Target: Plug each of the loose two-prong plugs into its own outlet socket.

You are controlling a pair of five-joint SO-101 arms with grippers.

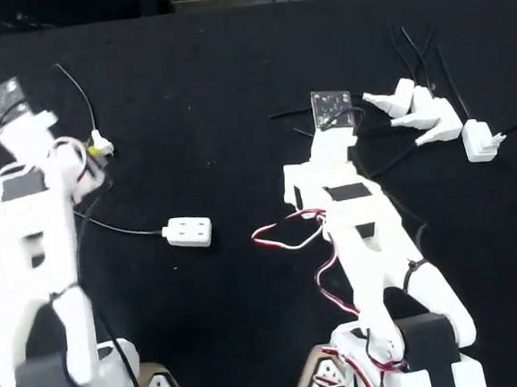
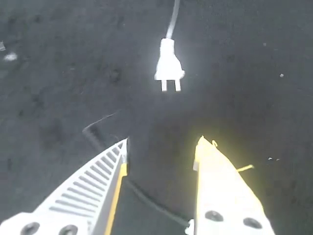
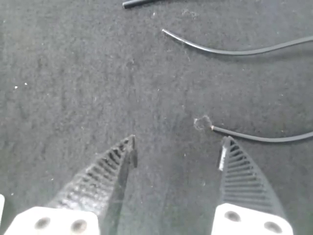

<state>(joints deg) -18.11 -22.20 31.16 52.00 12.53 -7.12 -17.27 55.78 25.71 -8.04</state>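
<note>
Fingers (image 2: 107, 171) of the left hand (image 2: 162, 142) were spread partway with nothing between them, hovering over the black desk (image 2: 49, 73). Just ahead of the tips lay a white plug (image 2: 169, 66), flat on the desk, its two prongs pointing back toward the hand and its cord (image 2: 172, 19) running away from it.

By its look the plug was light, with a hard, smooth plastic body that would neither give nor break under a squeeze, though it might slip or twist if pinched near an edge. The best hold seemed to be across the broad sides of the body, behind the prongs, leaving both prongs free. The cord looked limp and would likely drag and tug on the way, so it was no place to grip.

In the high view the socket (image 1: 188, 231) lay well apart from the plug, between the two arms.

The right hand (image 3: 178, 142) was also partly open and empty above bare desk, with thin black wires (image 3: 234, 51) lying beyond its tips. A cluster (image 1: 422, 113) of white plugs sat near that arm on the desk's far side.
</note>
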